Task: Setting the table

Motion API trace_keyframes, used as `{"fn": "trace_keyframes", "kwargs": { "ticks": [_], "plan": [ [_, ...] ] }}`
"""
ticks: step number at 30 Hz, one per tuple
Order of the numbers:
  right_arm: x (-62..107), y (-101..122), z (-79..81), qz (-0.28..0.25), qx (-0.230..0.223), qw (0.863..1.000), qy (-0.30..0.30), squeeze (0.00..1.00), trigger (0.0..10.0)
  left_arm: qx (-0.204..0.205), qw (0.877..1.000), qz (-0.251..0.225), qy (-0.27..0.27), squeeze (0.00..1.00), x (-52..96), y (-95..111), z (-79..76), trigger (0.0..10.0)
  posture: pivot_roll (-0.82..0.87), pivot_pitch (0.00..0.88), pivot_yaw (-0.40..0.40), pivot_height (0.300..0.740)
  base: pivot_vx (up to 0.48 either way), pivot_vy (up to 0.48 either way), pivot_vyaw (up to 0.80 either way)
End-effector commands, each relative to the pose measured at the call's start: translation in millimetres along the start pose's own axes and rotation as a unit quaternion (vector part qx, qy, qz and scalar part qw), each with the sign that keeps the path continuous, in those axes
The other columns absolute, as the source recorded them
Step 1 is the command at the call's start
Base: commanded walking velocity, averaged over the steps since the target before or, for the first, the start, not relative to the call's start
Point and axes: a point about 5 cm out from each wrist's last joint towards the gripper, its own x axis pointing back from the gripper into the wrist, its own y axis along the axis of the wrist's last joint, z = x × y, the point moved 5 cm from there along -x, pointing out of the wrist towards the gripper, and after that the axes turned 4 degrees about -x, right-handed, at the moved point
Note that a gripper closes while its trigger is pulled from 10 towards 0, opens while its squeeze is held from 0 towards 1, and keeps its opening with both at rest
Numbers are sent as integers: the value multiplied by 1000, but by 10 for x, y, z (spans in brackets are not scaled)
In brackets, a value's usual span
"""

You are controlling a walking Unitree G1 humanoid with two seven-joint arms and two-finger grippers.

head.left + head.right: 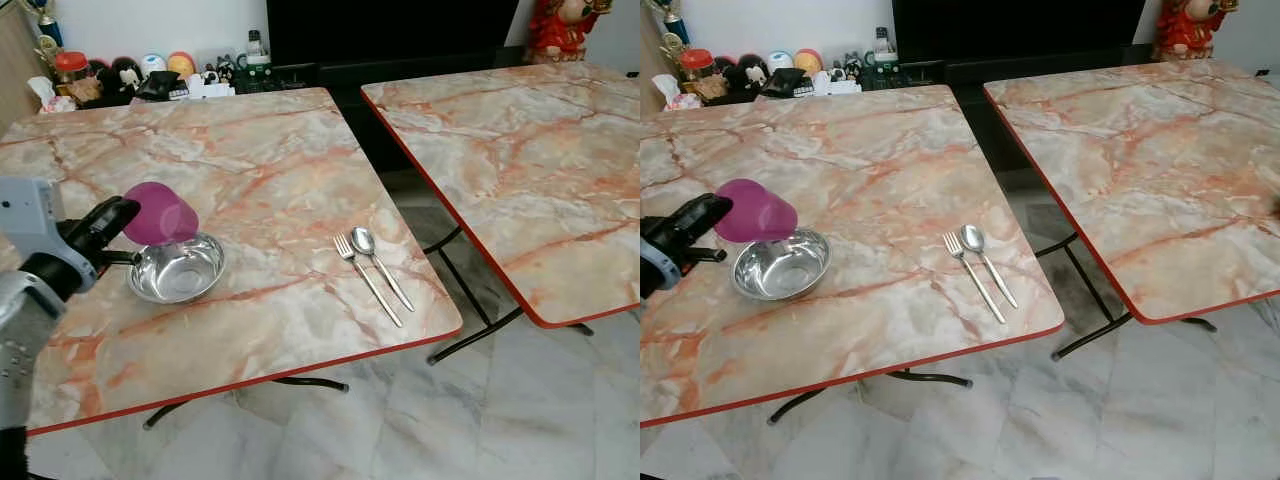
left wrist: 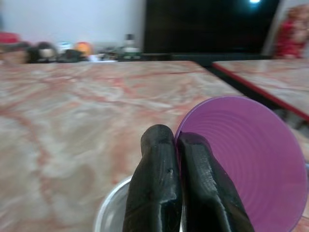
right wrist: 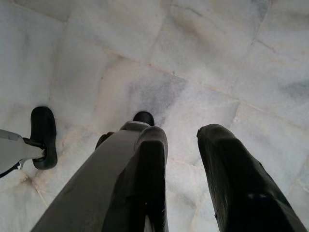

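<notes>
Cup (image 1: pixel 160 214), purple, is tipped sideways, mouth facing toward the left gripper (image 2: pixel 176 145), whose jaws clamp its rim above the steel bowl (image 1: pixel 177 269) on the bench (image 1: pixel 280 170). Right gripper (image 3: pixel 181 140) jaws parted, empty.

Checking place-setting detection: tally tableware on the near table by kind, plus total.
Purple cup, pinched by the left gripper: 1
Steel bowl: 1
Fork: 1
Spoon: 1
Total: 4
</notes>
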Motion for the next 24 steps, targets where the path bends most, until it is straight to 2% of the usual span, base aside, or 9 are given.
{"fn": "trace_keyframes", "kwargs": {
  "ticks": [1, 3, 4, 6, 8, 14, 20, 24],
  "plan": [
    [17, -108, -4, 16, 5, 1000, 0, 0, 10000, -7, 999, -1, 33, 0, 22, -48, 96, 10000, 68, 124, 13, 740, 0, 0, 0],
    [17, -110, -4, 16, 5, 1000, -1, 0, 10000, -6, 999, -3, 39, 0, 16, -70, 95, 10000, 63, 112, 14, 740, 0, 0, 0],
    [18, -112, 0, 16, 4, 1000, -1, 0, 10000, 7, 999, -14, 28, 0, -6, -79, 15, 10000, 56, 107, 13, 740, 0, 0, 0],
    [19, -112, 3, 14, 2, 1000, -1, 0, 10000, 20, 999, -33, 21, 0, -13, -33, -40, 10000, 52, 101, 12, 740, 0, 0, 0],
    [20, -105, 5, 10, -2, 1000, -1, 0, 10000, 5, 999, -39, 27, 0, -22, -19, -44, 10000, 53, 86, 15, 740, 0, 0, 0],
    [21, -105, 17, 10, -3, 1000, 2, 0, 10000, 8, 997, -58, 43, 0, -32, 9, 6, 10000, 54, 69, 18, 740, 0, 0, 0],
    [18, -84, 23, 6, 17, 1000, 6, 0, 10000, 4, 998, -54, 32, 0, -43, -31, -53, 10000, 54, 58, 17, 740, 0, -382, 0],
    [16, -64, 27, 0, 25, 1000, 7, 0, 10000, 3, 998, -57, 33, 0, -55, -23, -50, 10000, 55, 70, 17, 740, 0, -454, 634]
  ]
}}
